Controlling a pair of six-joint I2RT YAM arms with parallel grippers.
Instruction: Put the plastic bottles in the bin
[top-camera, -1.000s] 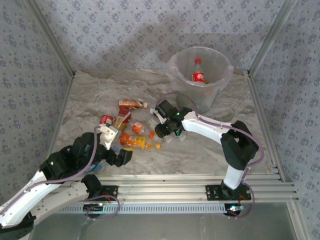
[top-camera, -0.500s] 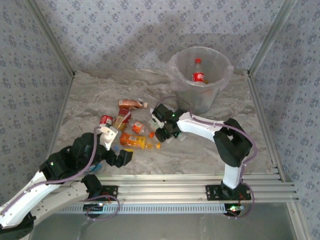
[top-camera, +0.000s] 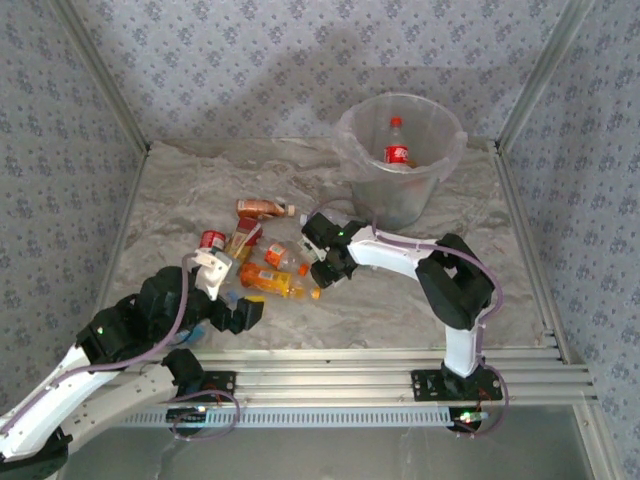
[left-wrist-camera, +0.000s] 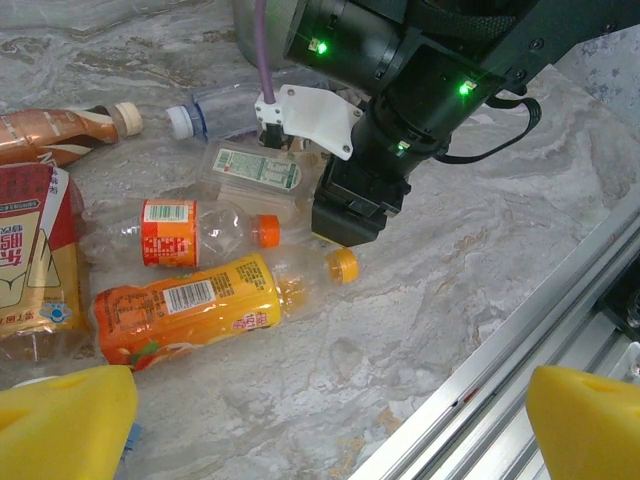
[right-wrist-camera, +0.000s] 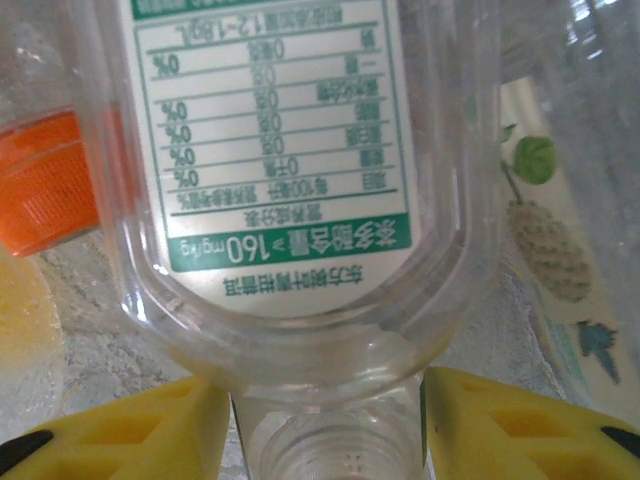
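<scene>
- Right gripper (right-wrist-camera: 326, 405): its two yellow pads (right-wrist-camera: 140, 425) sit on either side of the neck of a clear bottle with a green-and-white label (right-wrist-camera: 268, 130), closing on it.
- That bottle lies on its side in a pile of plastic bottles (top-camera: 265, 262) near the middle of the marble-patterned table (top-camera: 180, 190). The gripper's black body comes down onto it from the right.
- Just beside it, toward the near edge, lies a clear bottle with an orange label and orange cap (left-wrist-camera: 200, 225).
- Nearer still lies an orange-filled bottle (left-wrist-camera: 190, 305), also on its side, its orange cap just beside the gripper body.
- Along the far side of the pile lie a brown bottle with a pale cap (left-wrist-camera: 60, 125) and a clear bottle with a white cap (left-wrist-camera: 215, 110).
- Bin (top-camera: 385, 200): it stands upright at the far right of the table, close behind the pile, with a red-labelled bottle (top-camera: 397, 150) inside.
- Left gripper (left-wrist-camera: 320, 410): it hovers at the near side of the pile with its yellow fingers (left-wrist-camera: 60, 420) spread wide, holding nothing.
</scene>
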